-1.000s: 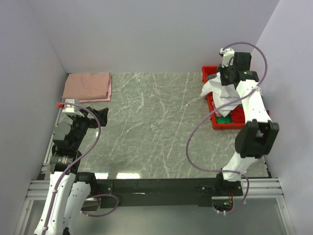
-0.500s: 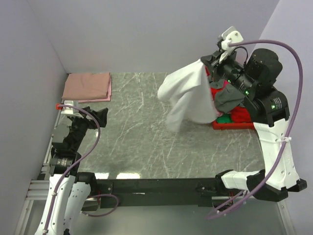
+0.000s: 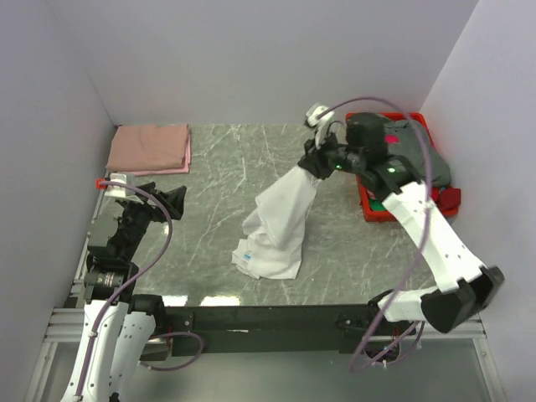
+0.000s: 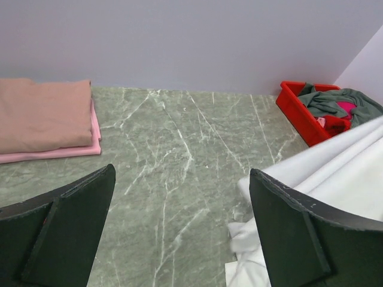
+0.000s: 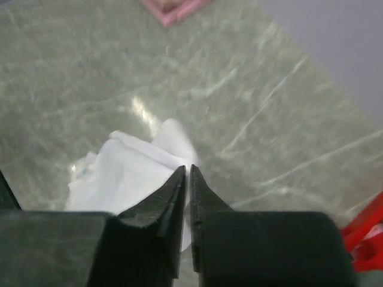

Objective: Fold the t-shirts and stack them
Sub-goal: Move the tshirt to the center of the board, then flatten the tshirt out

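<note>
My right gripper is shut on the white t-shirt and holds its top edge up over the middle of the table; the shirt's lower part rests crumpled on the marble, small blue label near the front left. In the right wrist view the white t-shirt hangs from my closed gripper. My left gripper is open and empty at the left; in its wrist view the white t-shirt lies to the right. A folded salmon-pink t-shirt lies at the back left. Grey and red t-shirts fill the red bin.
The red plastic bin stands at the back right against the wall, also seen in the left wrist view. Grey walls close the table on the left, back and right. The arm bases and a black rail run along the near edge.
My right arm has swung from the bin leftward and up, carrying the white t-shirt out over the table; its lower part now rests on the marble. The left arm has barely moved.
</note>
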`<state>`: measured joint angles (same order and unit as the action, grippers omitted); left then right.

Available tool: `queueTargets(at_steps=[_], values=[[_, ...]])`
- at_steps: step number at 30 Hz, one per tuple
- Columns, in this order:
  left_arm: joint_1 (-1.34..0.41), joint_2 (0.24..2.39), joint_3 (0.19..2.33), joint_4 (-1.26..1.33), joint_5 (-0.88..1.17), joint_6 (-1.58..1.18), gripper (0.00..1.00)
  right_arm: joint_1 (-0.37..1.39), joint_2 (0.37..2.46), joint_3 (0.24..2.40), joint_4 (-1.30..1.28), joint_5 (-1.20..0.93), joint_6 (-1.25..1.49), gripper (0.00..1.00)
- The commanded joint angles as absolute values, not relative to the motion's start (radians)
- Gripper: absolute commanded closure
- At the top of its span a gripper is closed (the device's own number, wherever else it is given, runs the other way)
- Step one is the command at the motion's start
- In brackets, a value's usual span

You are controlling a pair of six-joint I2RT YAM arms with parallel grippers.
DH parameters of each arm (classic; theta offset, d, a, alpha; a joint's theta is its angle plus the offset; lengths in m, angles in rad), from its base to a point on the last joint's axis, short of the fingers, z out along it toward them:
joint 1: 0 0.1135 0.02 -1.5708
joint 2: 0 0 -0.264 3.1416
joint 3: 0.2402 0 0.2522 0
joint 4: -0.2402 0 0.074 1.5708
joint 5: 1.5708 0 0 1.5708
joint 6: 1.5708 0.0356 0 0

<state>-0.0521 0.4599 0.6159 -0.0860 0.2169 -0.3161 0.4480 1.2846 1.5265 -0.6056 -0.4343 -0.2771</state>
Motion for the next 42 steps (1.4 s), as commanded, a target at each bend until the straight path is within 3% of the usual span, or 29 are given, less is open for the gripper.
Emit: queueTargets(at_steps=[1, 4, 7, 12, 15, 20, 26, 33, 42], values=[[-0.054, 0.459, 0.644, -0.041, 0.248, -0.299, 0.01, 0.453, 1.333, 1.427, -0.5, -0.387, -0.291, 0.69], [-0.054, 0.468, 0.641, -0.035, 0.28, -0.301, 0.01, 0.407, 1.393, 1.398, -0.492, -0.262, -0.301, 0.39], [-0.055, 0.503, 0.646, -0.032, 0.355, -0.302, 0.01, 0.336, 1.404, 1.373, -0.505, -0.322, -0.314, 0.31], [-0.067, 0.612, 0.66, -0.035, 0.468, -0.321, 0.01, 0.343, 1.399, 1.298, -0.713, -0.775, -0.543, 0.3], [-0.104, 0.726, 0.693, -0.09, 0.479, -0.353, 0.03, 0.443, 1.408, 1.2, -0.753, -0.83, -0.656, 0.3], [-0.175, 0.913, 0.713, -0.234, 0.496, -0.533, 0.11, 0.549, 1.41, 1.091, -0.686, -0.791, -0.67, 0.3], [-0.38, 0.89, 0.603, -0.308, 0.209, -0.818, 0.15, 0.606, 1.457, 1.055, -0.596, -0.729, -0.618, 0.3], [-0.564, 0.804, 0.381, -0.117, 0.014, -1.283, 0.25, 0.607, 1.532, 1.074, -0.393, -0.346, -0.302, 0.32], [-0.626, 1.006, 0.402, -0.008, -0.054, -1.365, 0.27, 0.626, 1.597, 1.074, -0.354, -0.184, -0.23, 0.36]])
